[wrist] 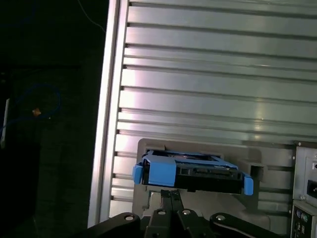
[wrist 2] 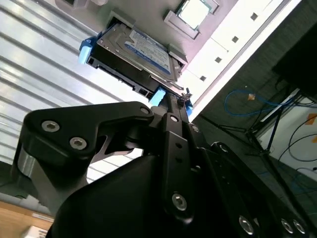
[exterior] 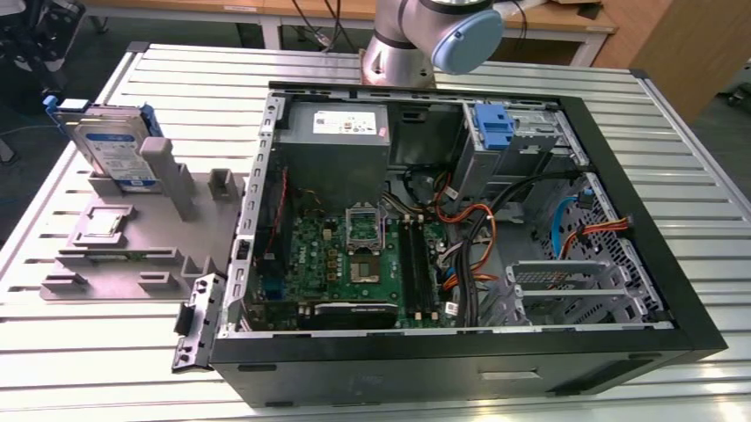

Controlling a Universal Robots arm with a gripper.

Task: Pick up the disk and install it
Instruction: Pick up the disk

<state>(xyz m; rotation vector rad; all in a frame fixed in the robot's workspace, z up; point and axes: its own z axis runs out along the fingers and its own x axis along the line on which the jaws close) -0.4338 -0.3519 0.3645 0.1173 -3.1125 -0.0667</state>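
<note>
The disk (exterior: 112, 145), a silver drive with a white-and-blue label and blue side rails, stands on edge in a grey holder (exterior: 129, 251) at the exterior view's left. Both wrist views look down on the disk (wrist 2: 141, 49) (wrist: 193, 171) in that holder. My gripper (wrist 2: 184, 95) (wrist: 171, 194) hangs above it with its thin fingers pressed together and nothing between them, the tips lined up near the disk's blue rail (wrist: 161, 172). I cannot tell whether the tips touch the rail.
An open black computer case (exterior: 470, 352) lies on the slatted metal table (exterior: 188, 70), with a motherboard, cables and a blue bracket (exterior: 495, 123) in a bay at the back. The arm's base (exterior: 411, 40) stands behind the case. A small square chip (exterior: 104, 224) rests on the holder.
</note>
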